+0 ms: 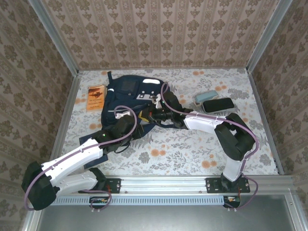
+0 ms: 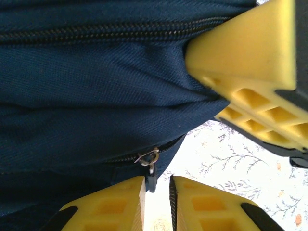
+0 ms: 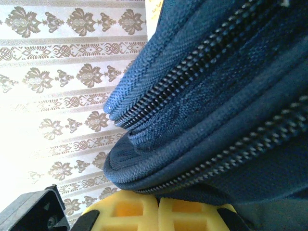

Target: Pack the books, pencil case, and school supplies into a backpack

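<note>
Backpack [image 1: 126,89] lay on the tabletop [image 1: 192,144], upper centre-left of the overhead frame; orange book [image 1: 96,97] lay just left of it. Left tool [image 2: 157,185]: fingers stood a narrow gap apart, zipper pull [image 2: 151,168] hanging between them. Right tool [image 3: 157,204]: pressed together, pinching backpack fabric.

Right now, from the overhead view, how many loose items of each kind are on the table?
navy backpack: 1
orange-brown book: 1
dark blue book: 1
cases: 2 (pale blue case, black case)
total: 5
</note>
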